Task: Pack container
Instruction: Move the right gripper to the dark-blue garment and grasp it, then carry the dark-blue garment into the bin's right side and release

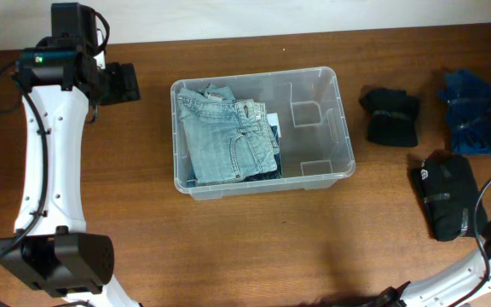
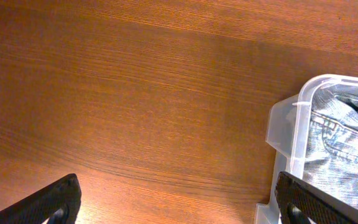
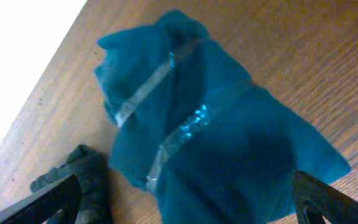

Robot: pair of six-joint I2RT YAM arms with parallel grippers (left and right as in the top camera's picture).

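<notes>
Container: I see the container [image 1: 314,141] at the centre of the overhead frame, standing flat on the table [image 1: 245,247]. It is clear hard plastic, rectangular with rounded corners and a raised rim, and moulded ribs show in its bare right half.

Jeans: pale washed denim jeans [image 1: 228,141] lie folded in the left half of the container. The seams and a pocket face up, and a darker blue cloth peeks out along their right and lower edges.

Table: brown wood with long fine grain and a smooth, slightly glossy surface.

Bundles: right of the container lie soft cloth rolls. The upper black bundle [image 1: 390,115] is nearest the container, the lower black bundle [image 1: 446,194] is below and to the right of it, and a blue bundle [image 1: 471,111] sits at the right edge. In my right wrist view the blue bundle [image 3: 210,137] looks crumpled and is crossed by shiny clear tape strips.

Left gripper: the left gripper [image 1: 133,83] has its jaws spread wide and holds nothing. In its wrist view the black ribbed fingers [image 2: 48,202] sit in the bottom corners of the frame, with only bare wood between them.

Right gripper: the right gripper [image 3: 191,208] is also fully spread and pinches nothing. Its fingers [image 3: 331,199] flank the blue bundle, and I cannot tell whether they touch it.

Container and left gripper: in the overhead view the left gripper is at upper left, just left of the container's upper-left corner and apart from it. In the left wrist view that corner [image 2: 284,124] fills the lower right.

Container and right gripper: well apart. The right gripper is over the blue bundle at the far right.
</notes>
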